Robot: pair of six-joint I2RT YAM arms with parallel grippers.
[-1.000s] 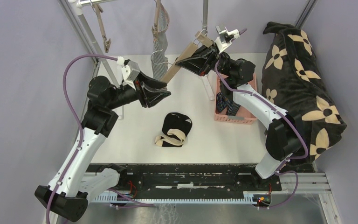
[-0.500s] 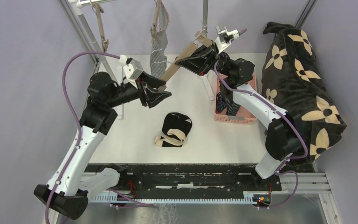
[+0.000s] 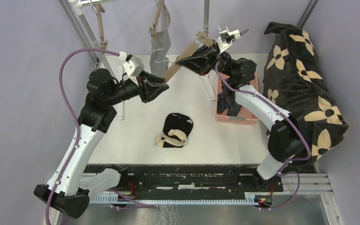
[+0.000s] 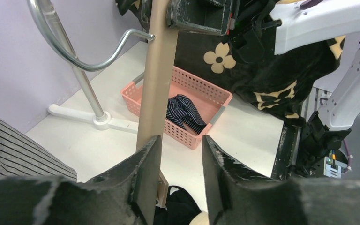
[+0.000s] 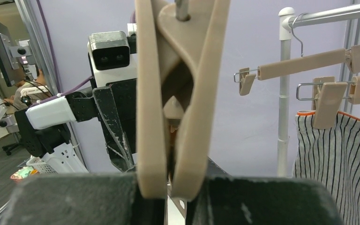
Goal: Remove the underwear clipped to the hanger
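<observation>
A tan wooden hanger [image 3: 176, 65] slants over the table with no cloth on it. My right gripper [image 3: 198, 57] is shut on its upper clip [image 5: 187, 93]. My left gripper [image 3: 161, 86] is open at the bar's lower end. The bar [image 4: 158, 79] runs along the outside of my left finger, and nothing sits between the jaws. Black underwear [image 3: 178, 124] lies on the table below. Navy striped underwear [image 4: 183, 112] rests in the pink basket [image 3: 236, 119]. Grey-and-white striped underwear [image 3: 161, 47] hangs clipped on the rack.
The rack's metal pole [image 4: 82, 89] and white foot [image 3: 209, 86] stand between the arms. An empty clip hanger [image 5: 300, 65] hangs at the back left. A black blanket with tan flowers [image 3: 304, 79] fills the right side.
My left gripper has stayed near the hanger's lower end; its jaws have narrowed. The right gripper and hanger have stayed put.
</observation>
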